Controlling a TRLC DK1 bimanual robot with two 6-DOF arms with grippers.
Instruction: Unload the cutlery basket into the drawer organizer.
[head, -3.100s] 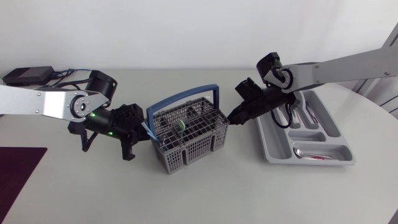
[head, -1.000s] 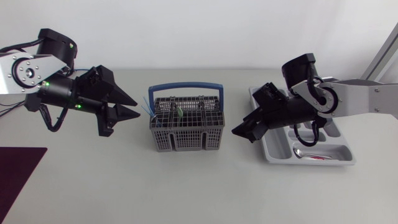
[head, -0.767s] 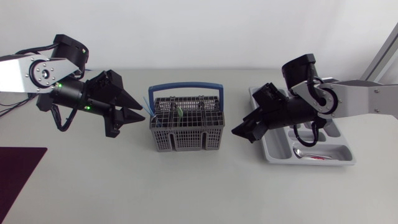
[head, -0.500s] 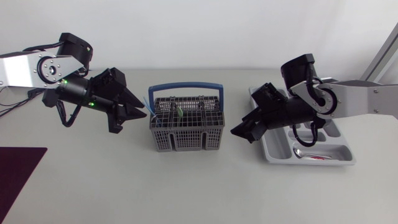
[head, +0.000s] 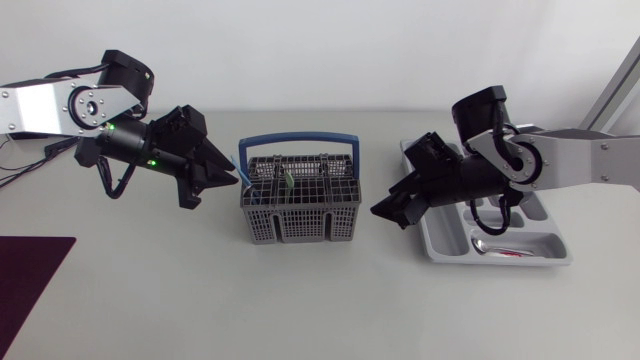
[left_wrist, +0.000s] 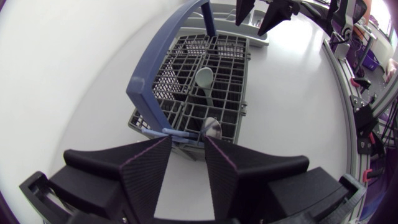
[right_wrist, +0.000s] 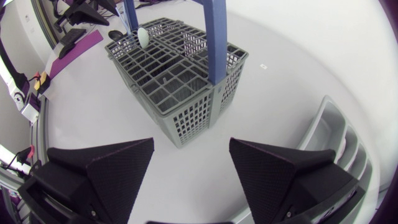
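While the left pincer (head: 222, 181) hovers at one end of the cutlery basket (head: 300, 222), its fingers stand a narrow gap apart and hold nothing. Just ahead of its fingertips, at the basket's nearest corner, a thin light-blue piece (left_wrist: 163, 131) pokes out beside a silvery utensil end (left_wrist: 211, 126). Whether either touches the fingers cannot be told. Farther ahead, a pale green spoon (left_wrist: 204, 78) stands upright in a middle compartment, past the blue handle (left_wrist: 149, 74). The right pincer (head: 390, 212) is spread wide and empty over bare tabletop (right_wrist: 292, 81), with the basket's other end ahead of it. The drawer organizer (head: 440, 235) lies just beside and behind this pincer, and a silver spoon (head: 490, 245) rests in its end compartment.
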